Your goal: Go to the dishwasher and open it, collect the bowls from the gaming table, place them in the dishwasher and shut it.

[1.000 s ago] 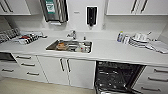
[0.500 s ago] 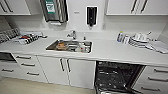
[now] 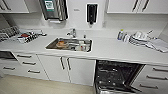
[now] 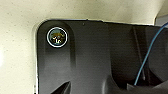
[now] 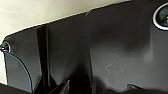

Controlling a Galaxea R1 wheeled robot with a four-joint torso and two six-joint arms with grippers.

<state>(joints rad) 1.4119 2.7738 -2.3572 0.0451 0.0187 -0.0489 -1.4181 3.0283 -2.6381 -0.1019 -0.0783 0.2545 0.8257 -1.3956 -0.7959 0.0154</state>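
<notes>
Head view: we face the open dark-interiored built-in dishwasher (image 3: 113, 75) under the white tabletop (image 3: 112, 50), right of the steel sink (image 3: 70, 44); we cannot tell either claw's state.

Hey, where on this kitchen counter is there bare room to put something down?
The widest bare patch of the counter runs from the sink to the bottle and pile of cloths at the right, above the open dishwasher. A narrower strip lies in front of the sink. The left end is crowded by a rack of dishes.
</notes>
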